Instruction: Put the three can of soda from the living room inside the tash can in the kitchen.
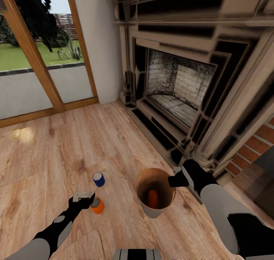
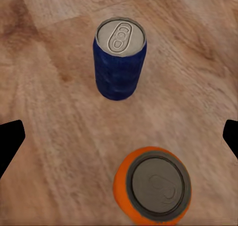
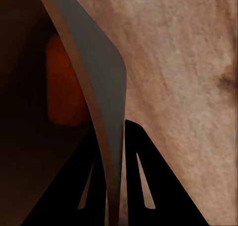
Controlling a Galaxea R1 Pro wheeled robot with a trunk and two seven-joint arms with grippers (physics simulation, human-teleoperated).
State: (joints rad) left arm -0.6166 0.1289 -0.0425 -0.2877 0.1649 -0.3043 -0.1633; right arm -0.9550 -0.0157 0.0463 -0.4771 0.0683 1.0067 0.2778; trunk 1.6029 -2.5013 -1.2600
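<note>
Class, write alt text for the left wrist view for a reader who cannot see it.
A blue cylindrical soda can and an orange soda can, both silver-topped, stand upright and apart on the light wood plank floor. The left gripper, fingers spread wide, hovers above them.

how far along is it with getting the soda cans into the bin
One orange can already lies inside the bucket, whose rim the right tool pinches. The bucket stands on the living room floor by the fireplace. In hand: the open left tool hovers at a second orange can. Left: that can, the blue can, and carrying the bucket to the kitchen.
</note>
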